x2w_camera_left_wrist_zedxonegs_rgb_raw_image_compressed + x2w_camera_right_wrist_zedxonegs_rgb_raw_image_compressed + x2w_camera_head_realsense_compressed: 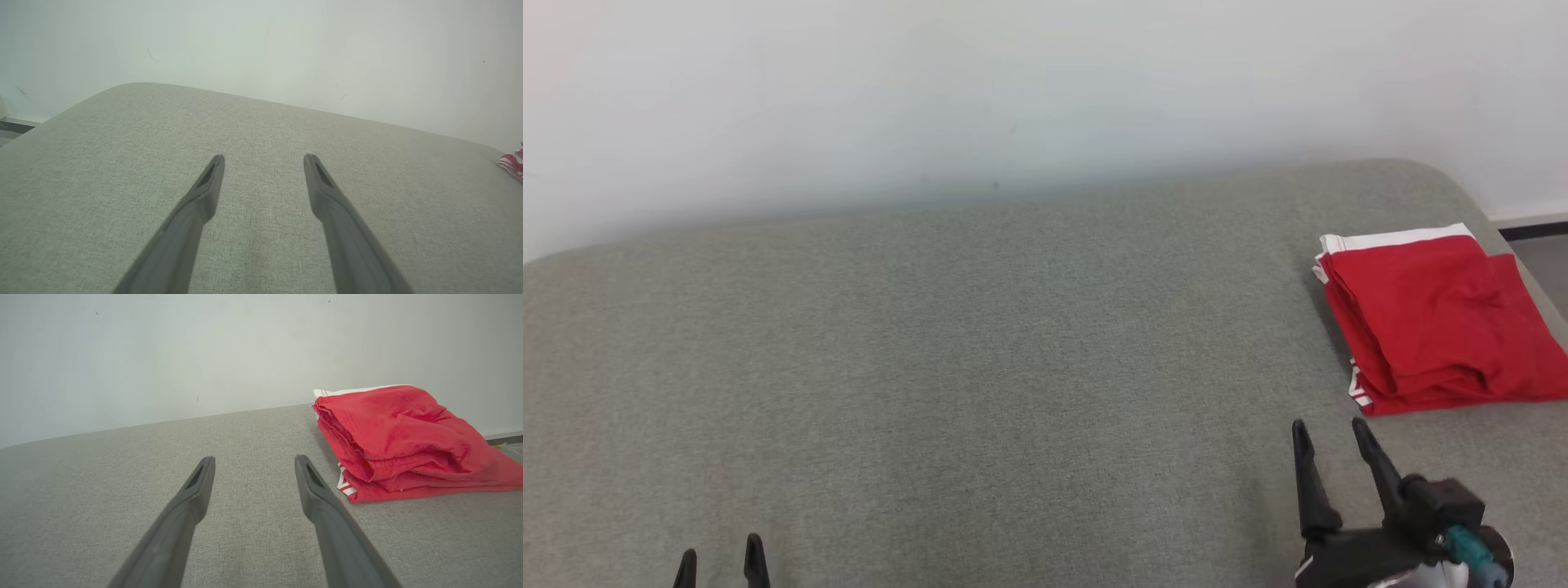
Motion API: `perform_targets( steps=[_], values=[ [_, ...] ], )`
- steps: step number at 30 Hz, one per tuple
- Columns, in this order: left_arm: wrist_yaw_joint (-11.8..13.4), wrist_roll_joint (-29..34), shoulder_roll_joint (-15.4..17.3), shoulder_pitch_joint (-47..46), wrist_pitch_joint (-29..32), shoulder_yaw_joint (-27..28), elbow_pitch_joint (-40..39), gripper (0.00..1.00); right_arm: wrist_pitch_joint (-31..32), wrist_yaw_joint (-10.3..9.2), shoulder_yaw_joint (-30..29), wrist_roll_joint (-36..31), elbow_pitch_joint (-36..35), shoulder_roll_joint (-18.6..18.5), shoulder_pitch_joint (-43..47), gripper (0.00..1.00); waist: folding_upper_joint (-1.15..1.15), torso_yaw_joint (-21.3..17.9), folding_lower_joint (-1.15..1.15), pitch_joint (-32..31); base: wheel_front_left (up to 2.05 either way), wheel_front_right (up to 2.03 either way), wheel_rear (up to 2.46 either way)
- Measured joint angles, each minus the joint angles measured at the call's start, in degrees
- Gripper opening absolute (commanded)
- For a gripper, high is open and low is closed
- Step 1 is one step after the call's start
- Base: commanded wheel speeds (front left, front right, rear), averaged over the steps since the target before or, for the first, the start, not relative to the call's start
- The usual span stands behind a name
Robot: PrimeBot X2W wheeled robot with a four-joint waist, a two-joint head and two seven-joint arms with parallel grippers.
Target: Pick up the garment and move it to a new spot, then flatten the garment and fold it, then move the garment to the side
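Folded garment [1437, 318] on cushion [980, 367] far right, wall [1013, 90] behind

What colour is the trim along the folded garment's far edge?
White, against the red garment. The trim shows best in the head view.

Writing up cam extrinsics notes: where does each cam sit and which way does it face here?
Head: on the head, looking forward and down over the sofa to the wall; left claw at lower left, right claw at lower right, near the garment.
Left wrist: on the left wrist, looking along its open fingers across the sofa to the wall.
Right wrist: on the right wrist, looking along its open fingers; the garment lies ahead, to the right.
Shared: all three show the garment; the left wrist view catches it at its right edge.
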Motion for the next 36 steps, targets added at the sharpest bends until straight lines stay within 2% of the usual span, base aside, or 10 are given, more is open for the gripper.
perform_targets(
  steps=[3, 15, 36],
  values=[
    [0.0, 0.01, -0.01, 0.27, 0.0, -0.19, 0.52, 1.0, -0.18, 0.0, 0.53, -1.55, -0.93, 0.41, 2.11, 1.0, 0.0, 0.72, 0.0, -0.54, 0.0, 0.0, 0.0],
    [0.0, 0.15, -0.01, 0.55, 0.0, -0.26, 2.02, 1.0, -0.23, 0.0, 2.15, -0.33, -1.63, 0.83, 4.17, 1.0, 0.0, 2.42, 0.01, -1.37, 0.0, 0.0, 0.0],
    [0.0, -0.7, 0.93, 0.14, 0.0, -0.38, 3.64, 1.0, -0.24, 0.0, 3.43, 1.12, -1.26, 0.85, 5.33, 1.0, 0.0, 2.79, 0.01, -2.11, 0.0, 0.0, 0.0]
  ],
)
